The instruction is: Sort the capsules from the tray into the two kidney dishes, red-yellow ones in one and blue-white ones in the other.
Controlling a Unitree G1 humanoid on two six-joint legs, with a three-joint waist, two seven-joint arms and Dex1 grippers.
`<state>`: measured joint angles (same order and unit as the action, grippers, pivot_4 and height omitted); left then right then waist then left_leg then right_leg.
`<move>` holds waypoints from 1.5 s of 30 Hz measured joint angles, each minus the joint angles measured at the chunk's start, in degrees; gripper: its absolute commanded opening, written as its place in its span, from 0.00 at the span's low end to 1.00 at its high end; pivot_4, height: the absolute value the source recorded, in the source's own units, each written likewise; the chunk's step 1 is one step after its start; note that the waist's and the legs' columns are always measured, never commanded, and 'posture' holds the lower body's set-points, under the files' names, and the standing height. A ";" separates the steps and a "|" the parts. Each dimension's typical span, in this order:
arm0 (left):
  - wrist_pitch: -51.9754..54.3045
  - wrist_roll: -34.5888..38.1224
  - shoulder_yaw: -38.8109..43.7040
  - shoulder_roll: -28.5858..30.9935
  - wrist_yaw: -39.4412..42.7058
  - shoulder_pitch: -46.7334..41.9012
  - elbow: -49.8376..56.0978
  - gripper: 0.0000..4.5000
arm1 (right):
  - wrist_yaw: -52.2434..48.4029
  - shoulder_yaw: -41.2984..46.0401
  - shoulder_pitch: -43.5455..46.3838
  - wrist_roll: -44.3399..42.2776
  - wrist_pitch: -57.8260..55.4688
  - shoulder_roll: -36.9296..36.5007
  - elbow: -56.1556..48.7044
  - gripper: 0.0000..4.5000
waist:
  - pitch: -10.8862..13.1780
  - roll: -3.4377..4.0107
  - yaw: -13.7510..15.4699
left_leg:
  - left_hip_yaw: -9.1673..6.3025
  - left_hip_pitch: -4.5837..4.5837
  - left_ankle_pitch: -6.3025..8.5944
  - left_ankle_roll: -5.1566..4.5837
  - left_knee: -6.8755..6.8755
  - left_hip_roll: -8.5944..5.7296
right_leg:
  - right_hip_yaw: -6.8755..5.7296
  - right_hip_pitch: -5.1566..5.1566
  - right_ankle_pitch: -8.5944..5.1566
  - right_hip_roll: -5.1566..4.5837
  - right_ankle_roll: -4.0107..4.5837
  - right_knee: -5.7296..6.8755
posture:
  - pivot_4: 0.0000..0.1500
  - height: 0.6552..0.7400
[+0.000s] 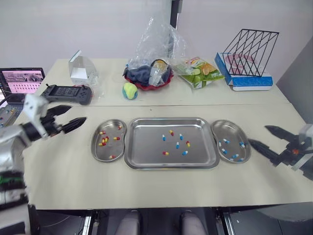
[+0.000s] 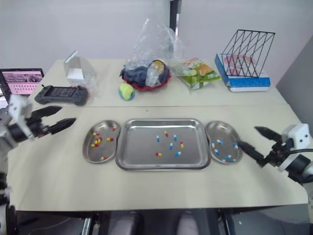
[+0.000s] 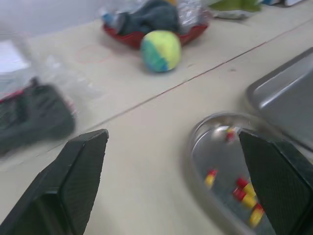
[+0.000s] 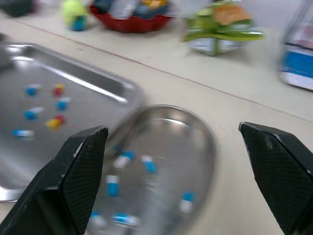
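Note:
A steel tray (image 1: 146, 156) lies mid-table holding several red-yellow and blue-white capsules (image 1: 176, 144). The left kidney dish (image 1: 98, 152) holds several red-yellow capsules (image 1: 103, 141). The right kidney dish (image 1: 219, 128) holds several blue-white capsules (image 1: 232, 150). My left gripper (image 1: 70, 116) hangs open to the left of the left dish, nothing between its fingers. My right gripper (image 1: 264, 138) stands open just right of the right dish, empty too.
At the back stand a red bowl with a plastic bag (image 1: 149, 73), a green-yellow ball (image 1: 129, 90), a black controller (image 1: 66, 93), a snack packet (image 1: 200, 72) and a wire rack on a blue box (image 1: 247, 61). A laptop (image 1: 19, 83) sits far left.

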<state>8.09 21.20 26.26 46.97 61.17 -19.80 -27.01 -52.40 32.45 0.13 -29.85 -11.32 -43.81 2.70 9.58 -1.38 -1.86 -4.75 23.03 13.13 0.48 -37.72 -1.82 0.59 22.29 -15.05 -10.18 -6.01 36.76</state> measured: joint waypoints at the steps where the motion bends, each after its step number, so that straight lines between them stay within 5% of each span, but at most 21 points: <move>1: -1.19 0.31 1.73 -1.00 -1.94 2.14 -0.10 0.99 | 0.73 -0.01 0.84 1.15 2.02 0.52 2.69 1.00 | 0.00 0.00 0.02 | 0.00 0.01 0.00 0.00 -0.01 0.00 | -0.01 -0.01 0.00 0.00 0.00 0.00 | 1.00 0.94; 11: -8.32 0.57 5.03 -3.35 -9.04 8.20 0.05 0.99 | 2.47 -0.14 4.38 4.16 11.21 1.14 14.77 1.00 | 0.00 0.00 1.12 | 0.03 0.00 -0.01 0.02 -0.05 -0.02 | 0.01 -0.04 0.00 -0.02 0.01 0.00 | 1.00 0.94; 28: -5.03 2.66 2.11 -2.33 -6.91 5.54 3.10 0.99 | 1.64 -0.14 4.05 3.68 11.58 1.13 15.28 1.00 | 0.00 0.00 0.96 | 0.03 -0.02 -0.01 0.02 -0.03 -0.01 | 0.02 -0.04 0.00 -0.01 0.00 -0.01 | 1.00 0.94; 35: 7.66 7.65 -10.77 0.55 3.14 -3.72 19.32 0.99 | -2.65 -1.22 -2.42 -3.33 1.03 0.84 -0.61 1.00 | -0.01 0.02 1.16 | -0.01 0.07 -0.01 0.03 -0.09 -0.04 | 0.03 -0.07 0.00 -0.01 0.00 0.00 | 1.00 0.94; 45: 15.78 5.13 -30.98 -3.22 10.69 -15.01 26.28 0.99 | 0.10 -0.17 -13.47 -11.05 -9.40 2.19 -22.79 1.00 | -0.03 0.08 1.13 | -0.01 0.11 -0.01 0.02 -0.10 -0.04 | 0.03 -0.06 -0.01 0.02 -0.01 -0.02 | 1.00 0.94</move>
<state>23.87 26.33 -4.72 43.75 71.86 -34.81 -0.73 -52.31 32.28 -13.34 -40.90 -20.72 -41.62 -20.09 9.55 -1.30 -0.73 -4.75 23.14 13.12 0.49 -37.82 -1.86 0.63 22.24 -15.05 -10.16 -6.02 36.74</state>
